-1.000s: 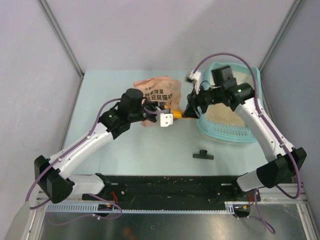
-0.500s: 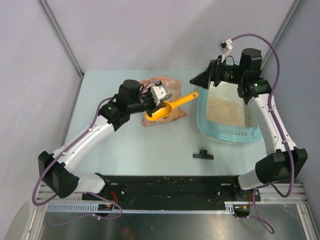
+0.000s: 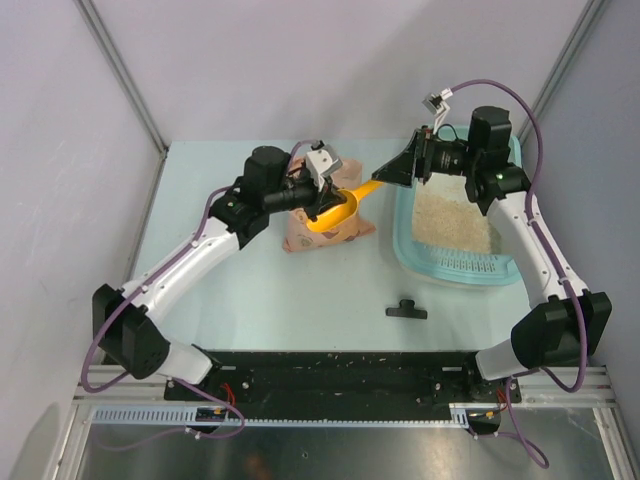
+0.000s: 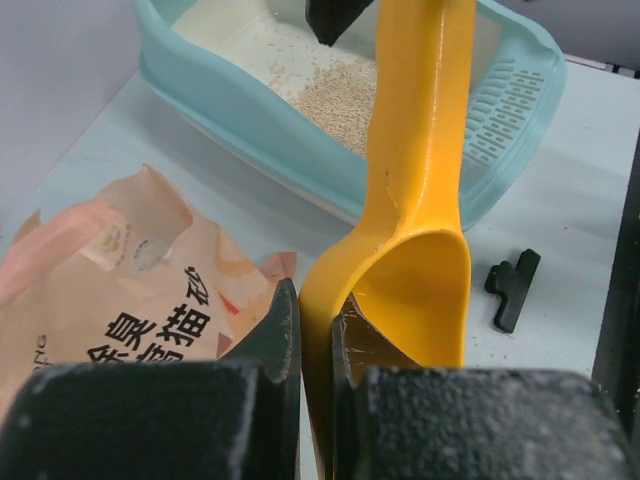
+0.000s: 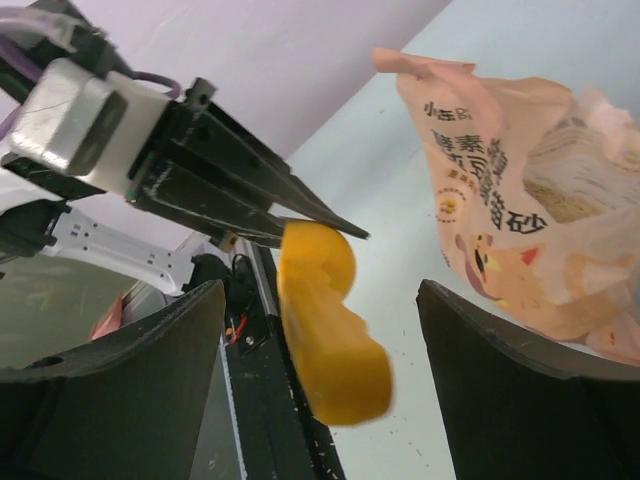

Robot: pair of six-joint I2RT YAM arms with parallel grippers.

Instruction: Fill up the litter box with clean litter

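My left gripper (image 4: 315, 300) is clenched on the side wall of the orange scoop (image 4: 420, 200), one finger inside the bowl and one outside; the scoop's handle runs toward the top of the left wrist view, over the litter box (image 4: 240, 120). My right gripper (image 5: 320, 290) is spread wide, and the handle tip sits between its fingers without clearly touching either.

The pink-orange bag (image 5: 500, 220) carries black Chinese print; I can make out 猫 in the left wrist view and 砂 in the right wrist view; the rest is too creased or cropped to read.

From above, the teal litter box sits at the right of the frame with its slotted grille toward the bottom; the clean litter (image 3: 450, 220) lies as a pale beige bed inside it. The bag lies at centre, under the scoop; a black clip (image 3: 406, 310) lies below the box.

The table (image 3: 250, 290) is pale blue-green; lilac-grey wall panels (image 3: 300, 70) with metal corner posts enclose it.
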